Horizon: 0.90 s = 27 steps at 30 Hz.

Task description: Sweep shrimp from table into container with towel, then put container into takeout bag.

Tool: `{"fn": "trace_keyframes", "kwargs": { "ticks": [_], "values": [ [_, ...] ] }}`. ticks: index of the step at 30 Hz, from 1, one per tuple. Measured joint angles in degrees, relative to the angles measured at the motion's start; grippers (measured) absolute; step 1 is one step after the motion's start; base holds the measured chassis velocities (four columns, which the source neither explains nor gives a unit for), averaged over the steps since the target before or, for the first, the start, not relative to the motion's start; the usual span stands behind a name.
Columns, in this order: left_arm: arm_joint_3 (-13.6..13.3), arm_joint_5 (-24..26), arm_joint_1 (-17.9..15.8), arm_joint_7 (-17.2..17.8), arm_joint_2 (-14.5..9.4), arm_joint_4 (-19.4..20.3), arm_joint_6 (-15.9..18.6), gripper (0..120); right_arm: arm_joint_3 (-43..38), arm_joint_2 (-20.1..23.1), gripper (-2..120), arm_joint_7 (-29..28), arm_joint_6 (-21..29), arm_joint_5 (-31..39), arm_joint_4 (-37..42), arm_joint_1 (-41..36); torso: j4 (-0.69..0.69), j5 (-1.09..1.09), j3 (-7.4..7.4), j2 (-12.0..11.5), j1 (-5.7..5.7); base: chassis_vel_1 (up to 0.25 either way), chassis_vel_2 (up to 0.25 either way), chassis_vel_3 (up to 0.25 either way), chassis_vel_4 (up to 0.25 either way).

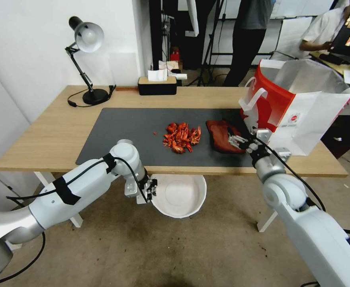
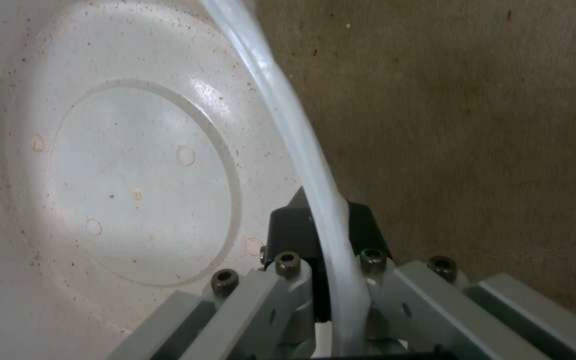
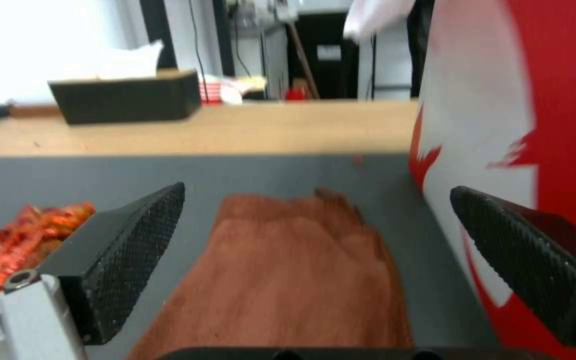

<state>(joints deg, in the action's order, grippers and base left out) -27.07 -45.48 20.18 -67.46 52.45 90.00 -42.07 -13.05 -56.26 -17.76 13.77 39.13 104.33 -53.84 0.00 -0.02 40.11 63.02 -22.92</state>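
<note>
Right gripper (image 3: 315, 235) over soft towel (image 3: 288, 270)

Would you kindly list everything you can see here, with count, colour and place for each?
Shrimp: one heap, bright red-orange, middle of the mat.
Towel: one, rust-red, on the mat between shrimp and bag.
Container: one, white, held below the table's near edge.
Takeout bag: one, red and white, open, on the table's right end.
Table: one, light wood.
Mat: one, dark grey, on the table.
Lamp: one, black, far left corner.
Tissue box: one, black, far edge.
Left gripper: shut on the container's rim.
Right gripper: open, over the towel.
</note>
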Motion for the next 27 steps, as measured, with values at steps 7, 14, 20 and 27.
{"fn": "trace_keyframes", "kwargs": {
  "ticks": [7, 14, 20, 27],
  "values": [
    [0.98, -0.11, 0.76, 0.12, -1.03, -0.78, -0.41, 0, 6.98, -1.03, 100, -10.45, 7.25, 2.44, -3.23, 6.51, 0.0, 0.01, 0.0, 0.01, 0.0, 0.0, 0.0, 0.0, 0.0],
    [2.17, -1.06, 1.72, 0.45, -0.78, -1.46, -1.2, 0, 11.79, -3.19, 100, -15.36, 13.57, 6.17, -6.85, 12.21, 0.0, 0.01, 0.0, 0.01, 0.0, 0.0, 0.0, 0.0, 0.0],
    [2.32, -1.49, 1.91, 1.23, -0.77, -1.9, -1.4, 0, 14.05, -4.3, 100, -17.6, 16.87, 6.63, -9.1, 14.98, 0.0, 0.01, 0.0, 0.0, 0.0, 0.0, 0.0, 0.0, 0.0],
    [2.54, -1.55, 2.67, 1.72, -1.24, -1.98, -1.53, 0, 13.94, -5.32, 100, -18.35, 16.97, 7.15, -10.73, 14.89, 0.0, 0.01, -0.01, 0.0, 0.01, 0.0, 0.0, 0.0, 0.0]
  ]
}}
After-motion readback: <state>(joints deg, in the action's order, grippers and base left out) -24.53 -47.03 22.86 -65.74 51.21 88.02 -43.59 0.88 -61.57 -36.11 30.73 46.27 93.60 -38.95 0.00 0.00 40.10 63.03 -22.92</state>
